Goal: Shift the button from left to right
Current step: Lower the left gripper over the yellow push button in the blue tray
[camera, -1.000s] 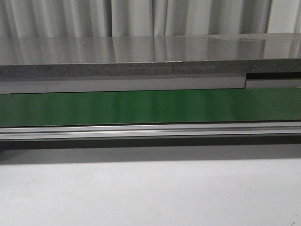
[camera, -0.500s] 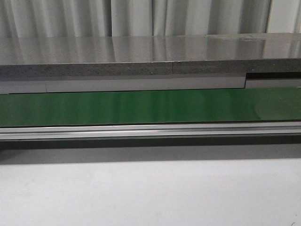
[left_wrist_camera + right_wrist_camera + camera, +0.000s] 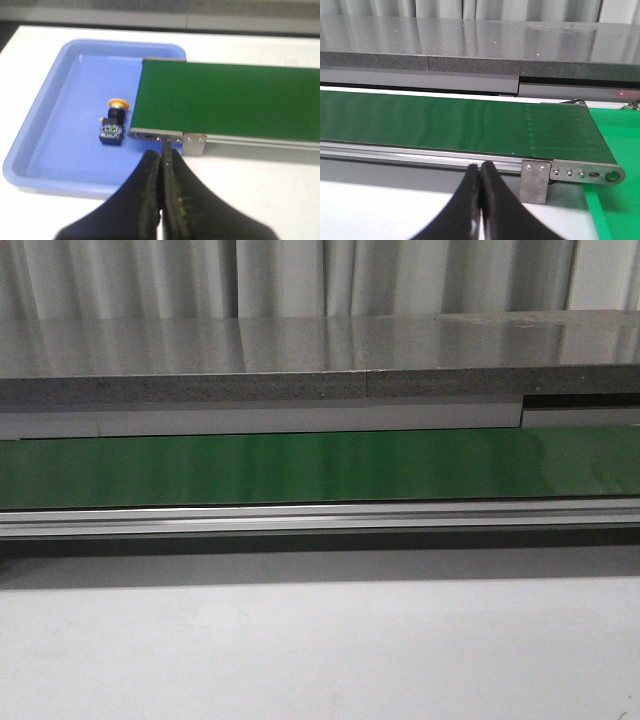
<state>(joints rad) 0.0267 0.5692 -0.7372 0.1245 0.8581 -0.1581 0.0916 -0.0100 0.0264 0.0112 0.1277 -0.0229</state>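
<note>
On my left wrist feed, the black left gripper (image 3: 162, 155) sits nearest the lens with its two fingers pressed together, holding nothing, poised over the white tabletop (image 3: 240, 180). Just past its tips I see the metal end bracket (image 3: 194, 142) of the long green conveyor belt (image 3: 225, 102), and beside that end lies the shallow blue plastic tray (image 3: 45, 125). Inside the tray rests the small push-button with a yellow-orange round cap and black boxy body (image 3: 113, 126), lying on its side near the belt's corner, a tiny green mark showing on its body; only this feed shows it. On my right wrist feed, the black right gripper (image 3: 480, 172) is likewise closed on nothing, and beyond it I see the belt's other end with a silver roller plate (image 3: 582, 175) and a bright green surface (image 3: 615, 145) past it. The front camera shows neither gripper, tray nor button: only the white table, the aluminium side rail (image 3: 320, 518), the belt, a grey speckled shelf (image 3: 300, 365) and pale pleated curtains (image 3: 300, 275) behind.
</note>
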